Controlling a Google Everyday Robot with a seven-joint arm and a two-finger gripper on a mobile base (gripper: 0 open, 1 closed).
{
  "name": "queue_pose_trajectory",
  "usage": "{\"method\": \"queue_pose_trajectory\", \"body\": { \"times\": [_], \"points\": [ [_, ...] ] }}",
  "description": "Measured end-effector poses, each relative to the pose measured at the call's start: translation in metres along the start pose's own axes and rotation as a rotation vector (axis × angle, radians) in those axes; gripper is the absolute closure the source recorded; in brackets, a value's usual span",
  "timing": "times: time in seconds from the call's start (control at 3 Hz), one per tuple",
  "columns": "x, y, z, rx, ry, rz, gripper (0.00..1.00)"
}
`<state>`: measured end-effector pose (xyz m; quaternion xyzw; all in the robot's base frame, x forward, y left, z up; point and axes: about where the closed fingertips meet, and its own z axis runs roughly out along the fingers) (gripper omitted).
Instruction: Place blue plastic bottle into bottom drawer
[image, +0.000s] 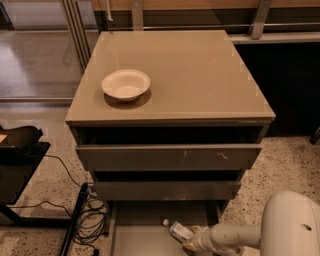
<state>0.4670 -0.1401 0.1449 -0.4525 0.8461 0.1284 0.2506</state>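
Observation:
The blue plastic bottle (178, 231), clear with a white cap and pale label, lies tilted over the pulled-out bottom drawer (145, 241) of the taupe cabinet, cap pointing up-left. My gripper (192, 241) reaches in from the lower right on a white arm and sits right at the bottle's base end, touching it. The drawer's flat grey floor shows at the bottom edge of the camera view.
A white bowl (125, 84) stands on the cabinet top (200, 75). The scratched top drawer (170, 157) and middle drawer (167, 190) stick out slightly. Black cables (87, 212) and a dark stand (20, 160) lie on the left floor. My white arm housing (290, 225) fills the lower right.

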Motion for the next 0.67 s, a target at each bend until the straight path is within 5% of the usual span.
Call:
{"method": "queue_pose_trajectory", "body": {
  "times": [0.33, 0.67],
  "points": [
    [0.0000, 0.0000, 0.0000, 0.000, 0.000, 0.000, 0.00],
    [0.0000, 0.0001, 0.0001, 0.000, 0.000, 0.000, 0.00]
  ]
}}
